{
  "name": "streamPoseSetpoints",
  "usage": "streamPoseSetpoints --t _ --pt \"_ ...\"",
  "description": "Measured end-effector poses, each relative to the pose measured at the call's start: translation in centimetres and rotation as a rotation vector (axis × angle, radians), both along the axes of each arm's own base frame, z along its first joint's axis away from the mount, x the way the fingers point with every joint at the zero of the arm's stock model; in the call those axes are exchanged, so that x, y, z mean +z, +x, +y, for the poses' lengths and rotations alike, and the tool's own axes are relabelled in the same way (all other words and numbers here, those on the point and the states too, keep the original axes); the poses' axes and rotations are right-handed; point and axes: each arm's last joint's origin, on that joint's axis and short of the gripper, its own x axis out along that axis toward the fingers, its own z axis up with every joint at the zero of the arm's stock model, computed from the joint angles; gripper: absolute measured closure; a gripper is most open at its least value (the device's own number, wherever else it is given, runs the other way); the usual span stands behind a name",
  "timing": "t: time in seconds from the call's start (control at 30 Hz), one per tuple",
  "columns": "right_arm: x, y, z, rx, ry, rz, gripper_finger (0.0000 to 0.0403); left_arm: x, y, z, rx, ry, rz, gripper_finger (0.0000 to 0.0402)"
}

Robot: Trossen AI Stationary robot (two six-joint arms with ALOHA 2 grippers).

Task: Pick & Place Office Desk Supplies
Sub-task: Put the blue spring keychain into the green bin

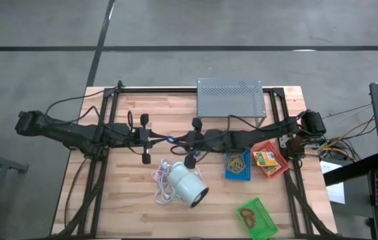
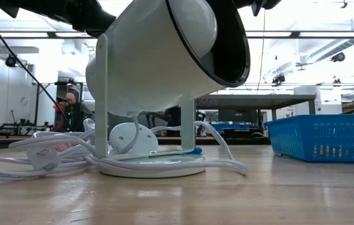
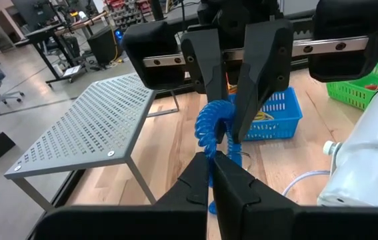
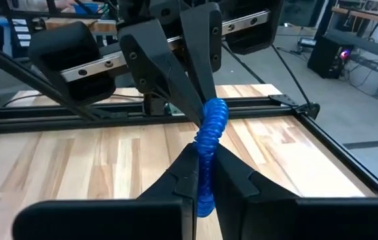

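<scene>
Blue loop [image 3: 214,130] between both claws

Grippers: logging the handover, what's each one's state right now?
Left gripper: shut on the blue coiled loop.
Right gripper: shut on the same loop.

Wood plank table [image 1: 129,200], matt; glossy white lamp [image 1: 190,187]; perforated grey metal stand [image 1: 231,98]; blue plastic coil [image 3: 214,127].

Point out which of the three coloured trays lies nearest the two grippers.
The blue tray: it lies just right of where the left gripper and right gripper meet. The red tray lies beyond it, and the green tray near the front edge.
</scene>
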Motion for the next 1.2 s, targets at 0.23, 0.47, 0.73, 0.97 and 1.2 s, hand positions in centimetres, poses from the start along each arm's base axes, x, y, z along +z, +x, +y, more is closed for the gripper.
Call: streamPoseSetpoints --t 0.23,0.47,0.73,0.97,1.2 --pt "0.01 -0.01 0.0 0.0 0.0 0.0 0.0379 -0.01 0.0 0.0 0.0 -0.002 0.001 0.0388" --pt "0.01 -0.01 0.0 0.0 0.0 0.0 0.0378 0.06 0.03 0.0 0.001 -0.004 -0.008 0.0356" --pt "0.04 -0.02 0.0 0.0 0.0 0.0 0.0378 0.2 0.07 -0.02 0.015 -0.064 -0.032 0.0293" --pt "0.06 -0.03 0.0 0.0 0.0 -0.001 0.0378 0.2 0.07 -0.02 0.015 -0.065 -0.032 0.0241" --pt "0.06 -0.03 0.0 0.0 0.0 -0.001 0.0378 0.21 0.06 -0.02 0.016 -0.067 -0.033 0.0189"
